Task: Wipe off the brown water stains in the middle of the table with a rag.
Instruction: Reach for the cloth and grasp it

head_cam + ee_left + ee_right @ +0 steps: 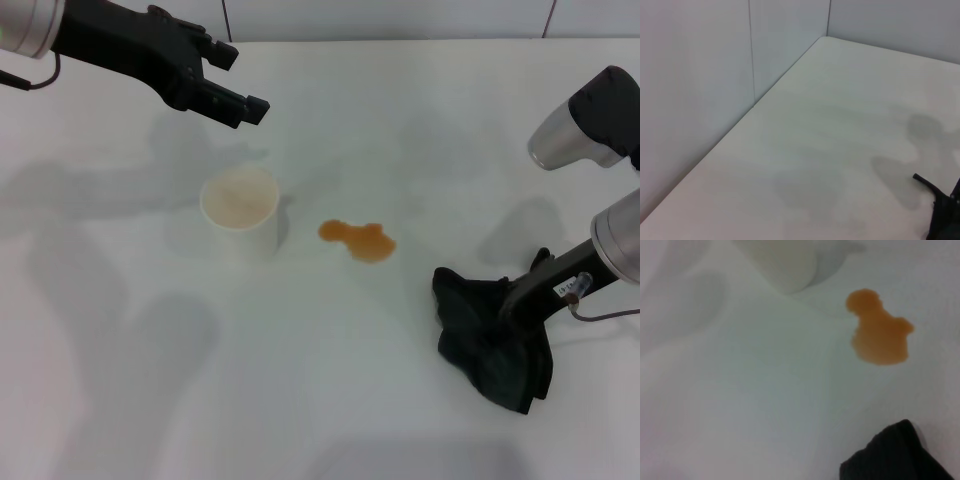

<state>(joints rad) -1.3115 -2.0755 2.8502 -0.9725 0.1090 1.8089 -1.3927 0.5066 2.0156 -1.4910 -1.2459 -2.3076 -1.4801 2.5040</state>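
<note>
The right gripper [500,310] is down on the rag [492,342] at the right side of the bench [330,420], its jaws buried in the black folds; they are not yet closed on the cloth, though the folds hide the tips. The rag itself lies crumpled on the surface, near the brown water stains [358,239] but apart from them, with bare white bench between. The stains sit in the middle as one orange-brown blotch with an unbroken outline, so by my judgement no wiping has been done: the cloth has yet to be carried over and rubbed across. Just beside the blotch, on its far side from the rag, stands a white cup [240,208], close enough that a wide sweep might knock it. The left gripper [228,80] hangs above the far left of the bench with its jaws apart and holding nothing.
</note>
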